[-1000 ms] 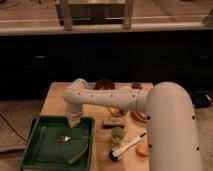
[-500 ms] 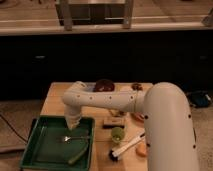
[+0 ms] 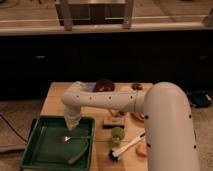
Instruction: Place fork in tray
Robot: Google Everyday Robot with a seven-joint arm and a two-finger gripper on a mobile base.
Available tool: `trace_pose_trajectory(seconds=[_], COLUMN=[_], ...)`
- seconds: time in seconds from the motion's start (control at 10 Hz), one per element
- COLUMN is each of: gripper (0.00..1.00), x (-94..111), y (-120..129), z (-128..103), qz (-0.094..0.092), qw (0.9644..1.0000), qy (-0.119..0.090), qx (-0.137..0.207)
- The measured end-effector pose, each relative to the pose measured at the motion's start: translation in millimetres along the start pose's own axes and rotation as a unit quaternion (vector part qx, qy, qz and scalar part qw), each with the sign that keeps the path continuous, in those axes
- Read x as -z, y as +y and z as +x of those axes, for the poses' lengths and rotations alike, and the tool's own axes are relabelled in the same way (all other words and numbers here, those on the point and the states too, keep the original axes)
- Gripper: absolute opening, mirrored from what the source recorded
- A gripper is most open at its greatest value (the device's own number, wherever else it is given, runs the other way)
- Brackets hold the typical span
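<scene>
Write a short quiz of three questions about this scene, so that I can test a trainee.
1. True or false: the fork is inside the green tray's rim.
2. Where is the hand? A) over the tray's far part, just above the fork; B) left of the tray, outside it; C) over the tray's near right corner.
3. Fill in: the curved piece in the tray near the fork is ___ in colour.
Key: 1 true; 2 A; 3 green.
</scene>
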Motion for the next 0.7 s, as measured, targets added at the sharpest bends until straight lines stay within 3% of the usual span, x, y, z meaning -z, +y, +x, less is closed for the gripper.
trace_pose_trajectory(seconds=[0.3, 0.4, 0.7], gripper=[0.76, 0.8, 0.8], x=[1.0, 0.9, 0.7], y=[3.2, 4.3, 6.0], z=[-0.8, -0.8, -0.4], qz=[-0.002, -0.002, -0.002], qw=[1.0, 1.0, 1.0], qy=[0.002, 0.003, 0.004], qx=[0.0, -0.001, -0.002])
